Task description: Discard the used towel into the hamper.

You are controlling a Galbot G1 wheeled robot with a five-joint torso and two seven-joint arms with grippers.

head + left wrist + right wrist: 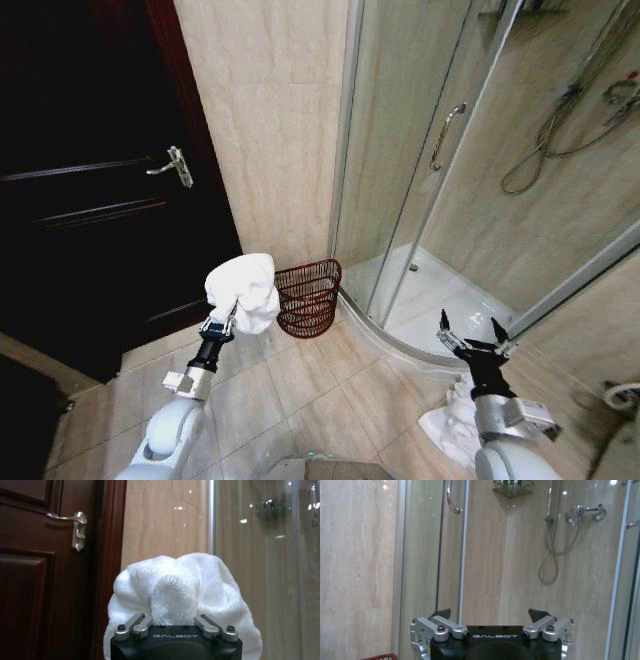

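Observation:
A bunched white towel (244,289) hangs in the air, held by my left gripper (226,322), which is shut on it. From the left wrist the towel (181,591) bulges out between the fingers (136,623) and hides their tips. The hamper (308,297), a small reddish-brown wire basket, stands on the floor against the tiled wall, just right of the towel and a little lower. A sliver of the hamper's rim (381,657) shows in the right wrist view. My right gripper (472,330) is open and empty, held up near the shower's curved base.
A dark wooden door (90,190) with a lever handle stands at the left. The glass shower enclosure (450,160) with a raised curved base (400,345) fills the right. Another white cloth (450,425) lies on the tiled floor by my right arm.

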